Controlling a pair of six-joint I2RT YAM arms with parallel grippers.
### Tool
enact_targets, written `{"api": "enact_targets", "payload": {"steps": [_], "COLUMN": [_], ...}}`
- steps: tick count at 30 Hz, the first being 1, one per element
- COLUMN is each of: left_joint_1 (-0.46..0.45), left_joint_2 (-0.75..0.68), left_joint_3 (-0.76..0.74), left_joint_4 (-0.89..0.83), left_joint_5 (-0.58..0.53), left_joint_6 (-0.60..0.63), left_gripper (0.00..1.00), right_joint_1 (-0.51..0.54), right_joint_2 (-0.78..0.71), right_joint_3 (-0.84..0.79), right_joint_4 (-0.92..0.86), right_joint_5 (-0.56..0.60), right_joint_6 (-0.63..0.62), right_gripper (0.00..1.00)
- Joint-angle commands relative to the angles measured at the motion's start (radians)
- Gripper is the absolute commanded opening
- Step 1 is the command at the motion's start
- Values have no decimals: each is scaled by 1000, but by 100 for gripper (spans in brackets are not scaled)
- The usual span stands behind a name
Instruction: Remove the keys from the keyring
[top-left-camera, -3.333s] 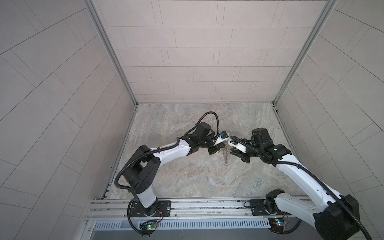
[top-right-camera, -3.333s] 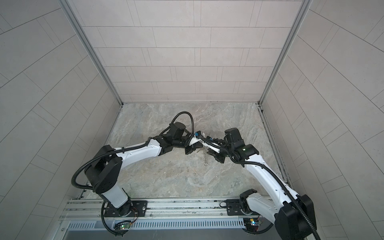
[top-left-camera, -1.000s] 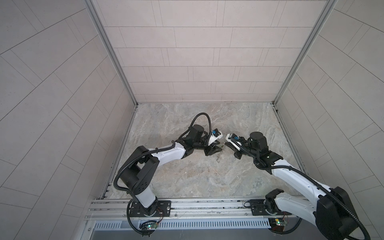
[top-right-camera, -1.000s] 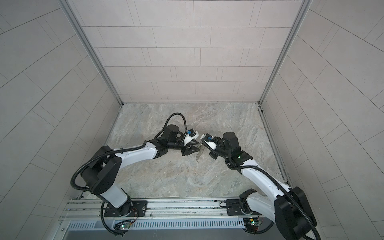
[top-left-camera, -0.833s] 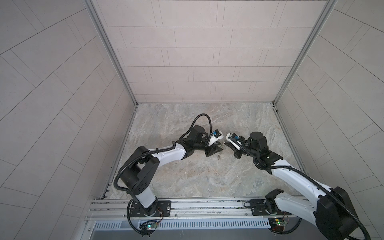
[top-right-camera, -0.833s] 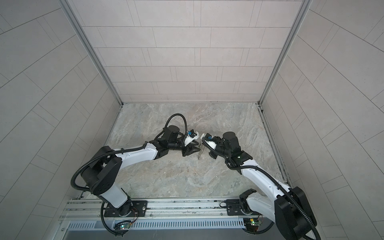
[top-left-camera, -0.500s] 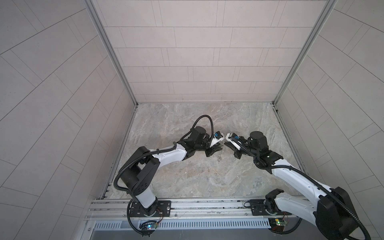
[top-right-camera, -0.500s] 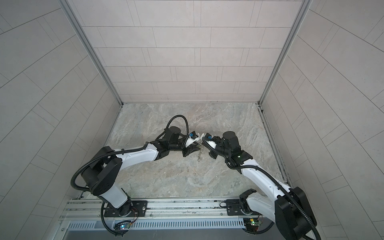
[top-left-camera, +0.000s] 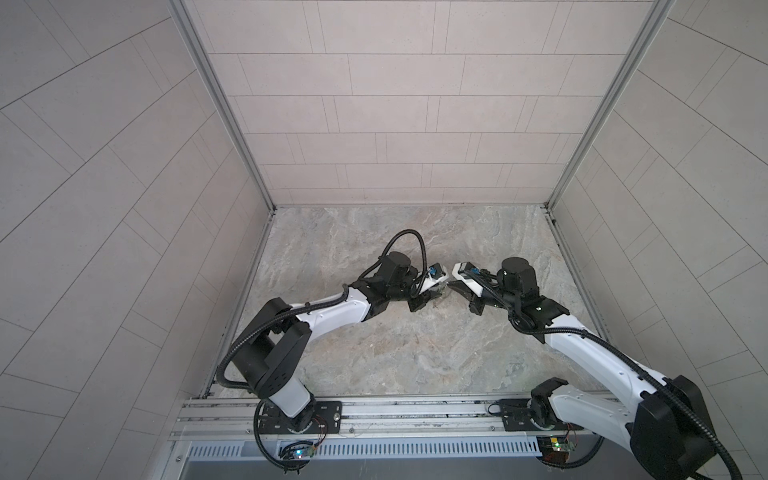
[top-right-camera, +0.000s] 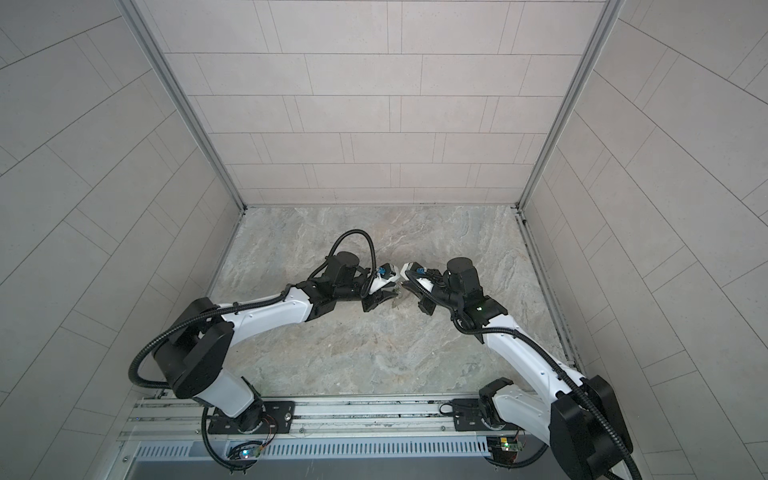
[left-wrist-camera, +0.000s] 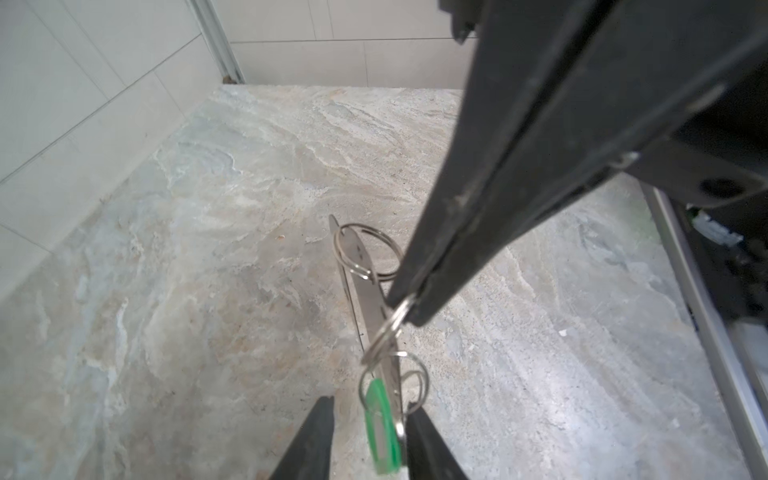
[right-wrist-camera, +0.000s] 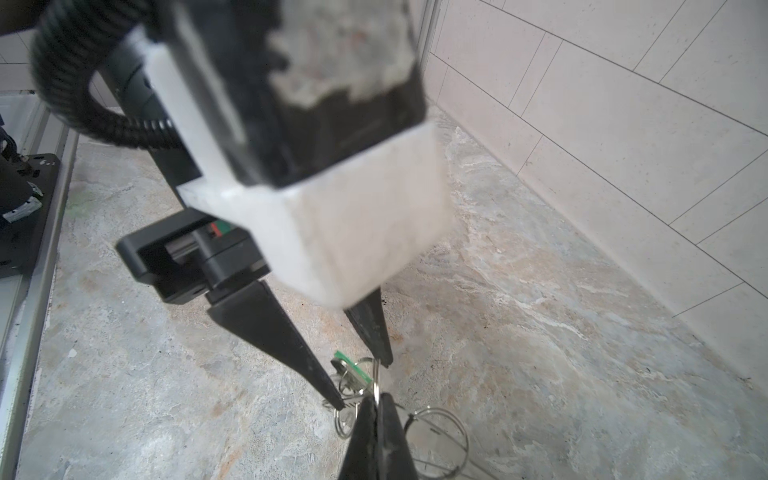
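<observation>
Since 1 second ago the left claw (left-wrist-camera: 370, 405) has edged up to the right claw (left-wrist-camera: 409, 311); its jaws now stand narrowly apart, straddling the key (left-wrist-camera: 380, 428) without clamping it; so no key looks freed yet. The right claw is pinched tight on 1 thin silver wire loop (left-wrist-camera: 386, 332), dangling the keyring (left-wrist-camera: 365, 274), a flat grey metal plate, over the veined stone table (left-wrist-camera: 208, 249); the key is glossy green plastic.

Pale tiled walls (top-left-camera: 395, 104) on three sides — a grey-beige marbled stone floor (top-left-camera: 395, 353), evenly lit.
</observation>
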Motion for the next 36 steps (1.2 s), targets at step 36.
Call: {"api": "enact_targets", "payload": {"steps": [36], "left_joint_1": [-5], "left_joint_2": [-1], "left_joint_3": [93], "left_joint_4": [-133], "left_joint_5": [66], "left_joint_6": [-11], "left_gripper": [24], "right_joint_1": [-7], "right_joint_2": [-8], "right_joint_3": [43], "right_joint_4": [-27], "right_joint_5": [-73], "right_joint_6": [-8], "right_gripper": [0]}}
